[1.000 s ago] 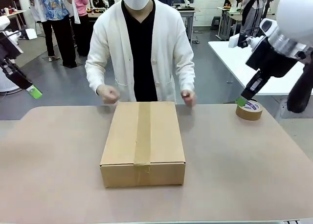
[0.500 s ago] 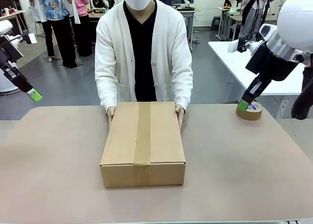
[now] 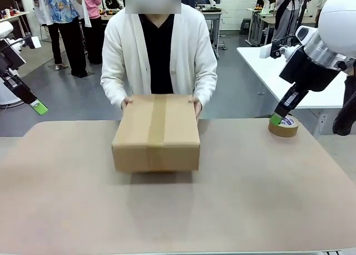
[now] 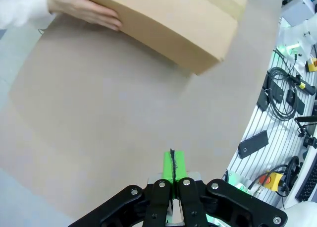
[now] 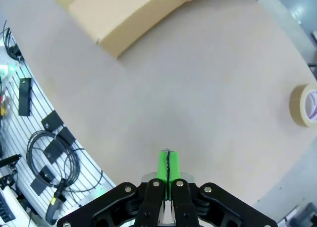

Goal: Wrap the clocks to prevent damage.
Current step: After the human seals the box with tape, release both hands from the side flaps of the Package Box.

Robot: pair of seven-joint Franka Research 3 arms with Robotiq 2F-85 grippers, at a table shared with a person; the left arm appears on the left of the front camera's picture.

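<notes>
The bubble-wrapped clocks are out of view. A person across the table holds a taped brown cardboard carton [image 3: 156, 133] by its far corners, lifted and tilted above the tabletop; it also appears as the carton [image 4: 168, 24] and the carton [image 5: 124, 11] in the wrist views. My left gripper [image 3: 38, 106] hangs at the far left above the table edge, its green pads pressed together, the same left gripper [image 4: 173, 165] shut on nothing. My right gripper [image 3: 275, 118] hovers at the far right high above the table, well clear of the tape roll, and the right gripper [image 5: 168, 166] is shut and empty too.
A brown tape roll [image 3: 283, 126] lies flat near the table's far right edge, seen also as the tape roll [image 5: 304, 105]. The tan tabletop [image 3: 250, 199] is bare around the carton. Cables and tools lie on a slatted rack [image 4: 282, 113] behind the robot's side.
The person took hold of the carton at its far end and lifted it off the table, tilting it toward themselves. Both arms stayed nearly still.
</notes>
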